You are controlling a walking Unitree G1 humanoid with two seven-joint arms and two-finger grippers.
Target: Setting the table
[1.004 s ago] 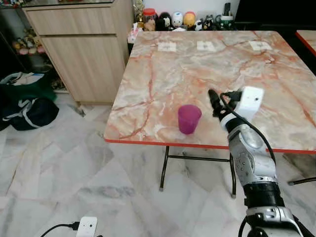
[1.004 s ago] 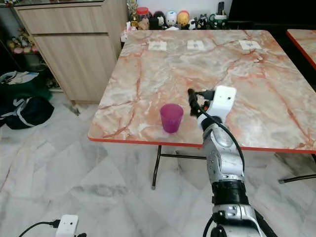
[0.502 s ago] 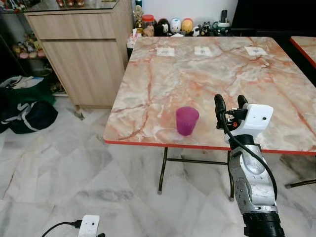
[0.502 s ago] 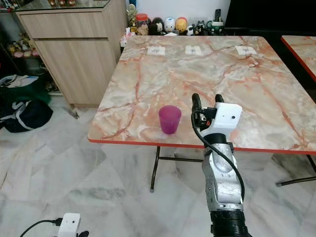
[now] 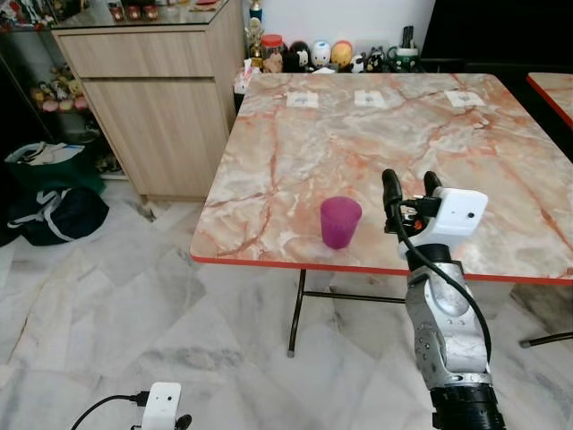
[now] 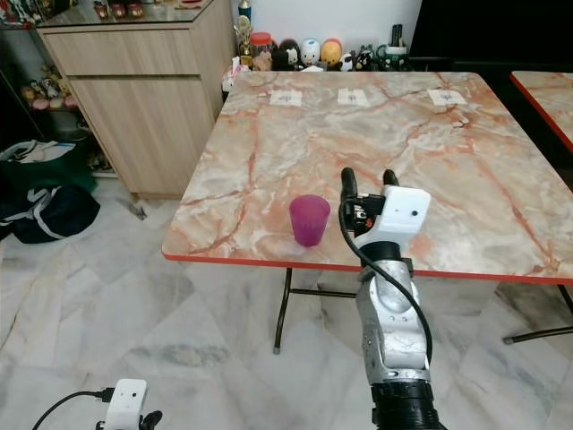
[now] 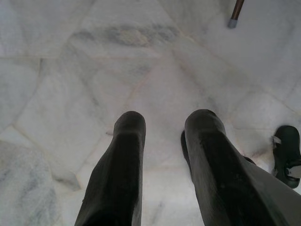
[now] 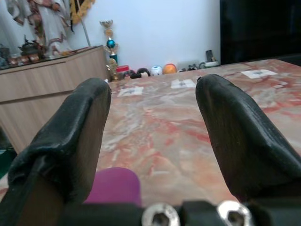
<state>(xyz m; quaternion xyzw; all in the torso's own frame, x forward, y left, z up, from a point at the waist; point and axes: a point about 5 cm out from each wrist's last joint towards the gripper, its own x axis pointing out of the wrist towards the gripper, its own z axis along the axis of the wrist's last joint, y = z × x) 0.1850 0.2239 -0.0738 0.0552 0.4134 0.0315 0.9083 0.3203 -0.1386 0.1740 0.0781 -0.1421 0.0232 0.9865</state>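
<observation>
this is a lived-in home dining area. a folding marble-patterned table [image 5: 430, 134] with a red edge stands on a pale marble-tile floor [image 5: 107, 313]. beside the table is a wooden sideboard [image 5: 161, 98]. small figurines and jars [image 5: 313, 52] line the wall just beyond the table's far edge, and dark bags [image 5: 45, 202] lie on the floor beside the sideboard.

- The table [image 5: 295, 152], marbled with a red rim, stands on a tiled floor [image 5: 116, 331].
- A purple cup [image 5: 340, 221] stands upright near its front edge.
- Three white cards [image 5: 371, 98] lie along its far edge.
</observation>
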